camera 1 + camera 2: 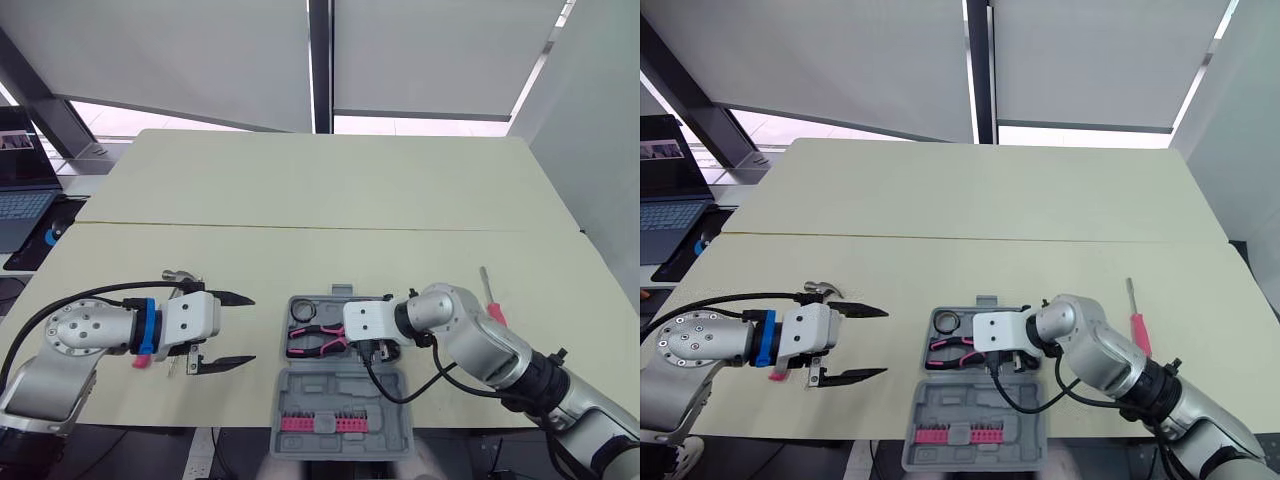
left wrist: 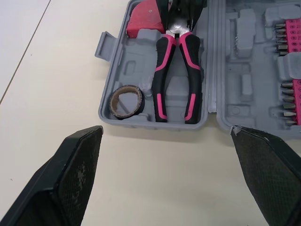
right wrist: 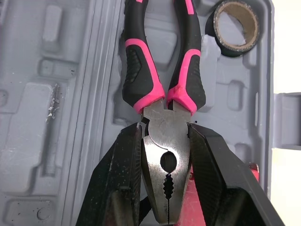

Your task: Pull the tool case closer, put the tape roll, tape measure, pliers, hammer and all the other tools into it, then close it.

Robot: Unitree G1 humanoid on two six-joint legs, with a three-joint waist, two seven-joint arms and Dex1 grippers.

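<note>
We've got right fingers [image 3: 120, 179] clamped on the pliers [image 2: 162, 56] head, pliers lying in the tool case [image 1: 345, 395] | tape roll [image 2: 127, 113] in there beside their handles | left fingers [image 1: 230, 297] wide apart, case's 9 o'clock.

The two head cameras sit high up and look forward and down at the surface [image 1: 300, 200]. They are side by side, so both see almost the same scene. The left wrist camera looks past the left hand [image 2: 165, 131] at the open tool case [image 2: 211, 70] from near. The right wrist camera is very close, just over the pliers [image 3: 164, 141]. Both wrist views share the pliers and the tape roll [image 3: 230, 47].
</note>
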